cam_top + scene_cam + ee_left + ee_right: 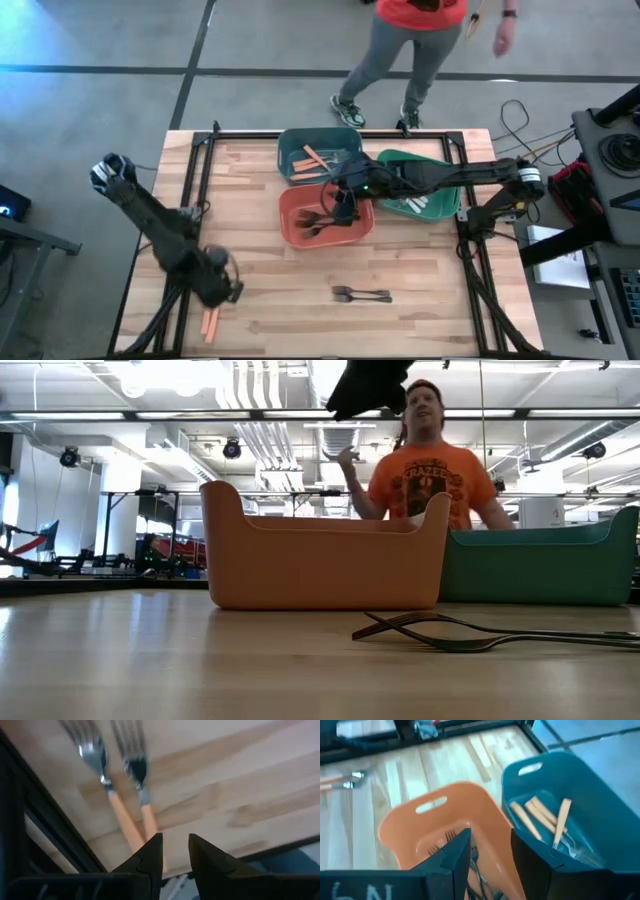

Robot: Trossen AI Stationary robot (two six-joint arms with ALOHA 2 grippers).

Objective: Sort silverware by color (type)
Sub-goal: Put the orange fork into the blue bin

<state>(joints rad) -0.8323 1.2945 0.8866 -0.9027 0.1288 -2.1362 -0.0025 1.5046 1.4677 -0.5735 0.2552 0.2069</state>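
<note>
Room: behind the wooden bench (260,280) we see a grey floor and a person (420,40) in an orange shirt standing past the far edge.
Right pincer: we find the right pincer (487,852) hanging over the orange-red bin (290,205), fingers apart and empty; we judge it has just let a piece go there.
Below it: black forks (322,222) lie in that bin, which fits sorting by kind.
Next out: the teal bin (600,785) toward the far edge holds orange-handled pieces (545,820), one lying across the others.
Further: the green bin (395,160) sits beside it toward the right edge; we can make out white-handled pieces in it.
Left pincer: the left pincer (175,852) hovers low by the near left corner, fingers slightly apart, gripping nothing.
Its target: two orange-handled forks (127,800) lie parallel on the bench, handles toward the pincer, heads pointing away; we judge it is lined up along their long axis.
Still loose: two dark forks (362,294) lie near the near edge, long axes parallel to that edge.
</note>
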